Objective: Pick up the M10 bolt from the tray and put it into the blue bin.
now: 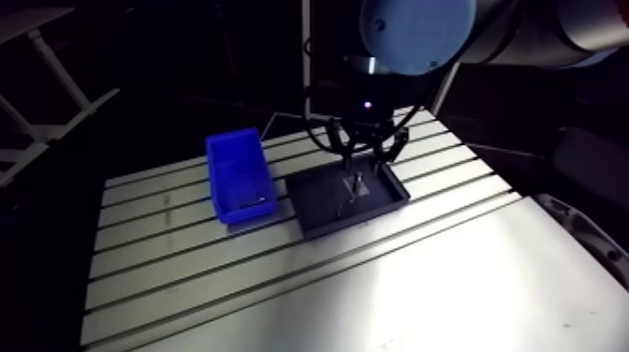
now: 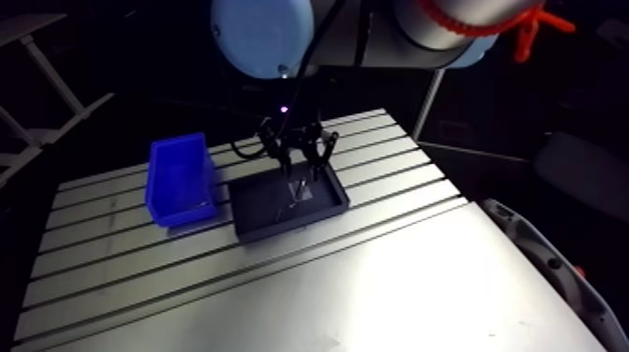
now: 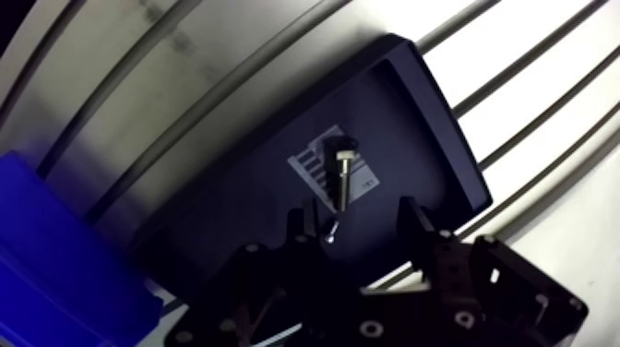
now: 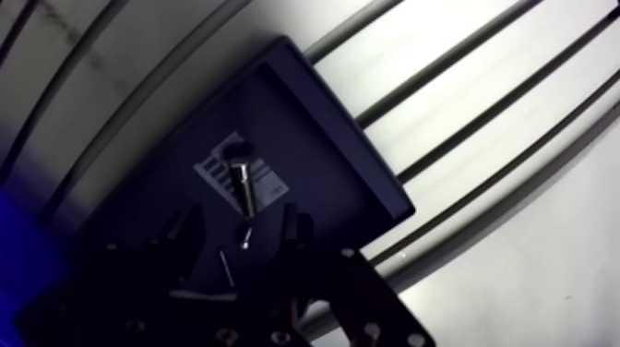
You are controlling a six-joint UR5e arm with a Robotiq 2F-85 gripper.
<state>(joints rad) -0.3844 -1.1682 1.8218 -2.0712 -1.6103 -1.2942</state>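
A dark tray (image 3: 434, 120) lies on the slotted table. In it a silver M10 bolt (image 3: 342, 177) rests on a white label (image 3: 314, 166), with its hex head pointing away from the gripper. My gripper (image 3: 353, 224) hangs above the near part of the tray, open, and its dark fingers (image 3: 297, 229) hold nothing. The bolt lies just ahead of the gap between them. In the arm view the blue bin (image 1: 241, 174) stands upright on the table, left of the tray (image 1: 323, 211) and almost touching it.
A small screw (image 3: 332, 227) lies in the tray between the fingers, short of the bolt. Another thin metal piece (image 4: 226, 267) shows beside it. The slotted table (image 1: 168, 271) runs on to the front and left, with a smooth bright sheet (image 1: 449, 300) at the front right.
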